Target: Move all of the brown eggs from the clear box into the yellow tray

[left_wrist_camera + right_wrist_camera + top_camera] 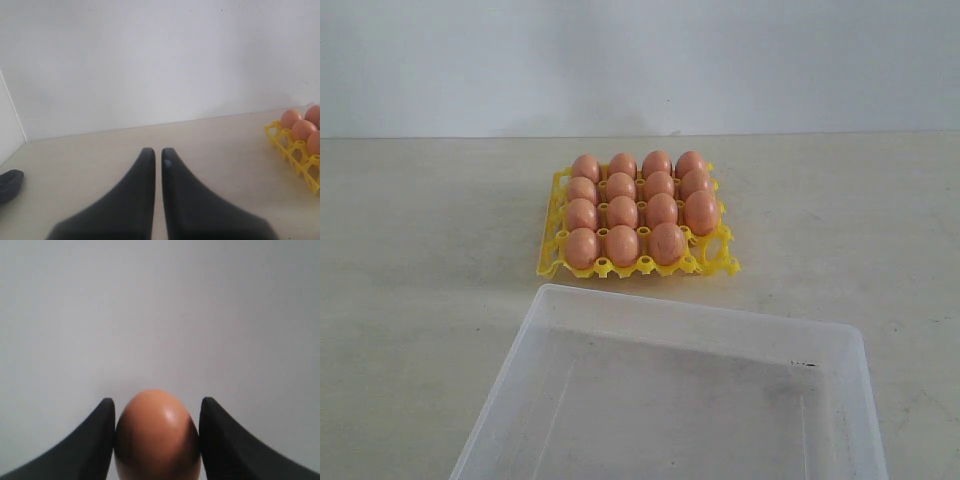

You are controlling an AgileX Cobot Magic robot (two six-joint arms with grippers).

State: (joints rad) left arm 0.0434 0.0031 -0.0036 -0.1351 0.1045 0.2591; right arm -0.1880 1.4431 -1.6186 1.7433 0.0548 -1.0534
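The job looks to be on its final carry: the right fingers [97, 440] are clamped on a brown egg [157, 435], one finger against each flank, with its narrower end pointing away from the wrist and only a plain pale wall [160, 300] behind it. That arm is out of the exterior view, so I cannot tell where over the counter [420, 220] the egg hangs. The clear box [690, 310] sits nearest the exterior camera and shows no egg inside. Just beyond it, the yellow tray [620, 268] holds fifteen brown eggs [621, 211] upright in its cups, and only the corner cup [712, 258] on the near right is bare. The next move, as I judge it, is to bring the egg over that cup, lower it straight between the pointed posts without knocking the neighbouring eggs, and part the fingers only once it is seated. The held egg is smooth and pinkish-brown with a soft highlight, and no crack shows. The left fingers [135, 190] are together, holding nothing, low over bare counter beside the tray.
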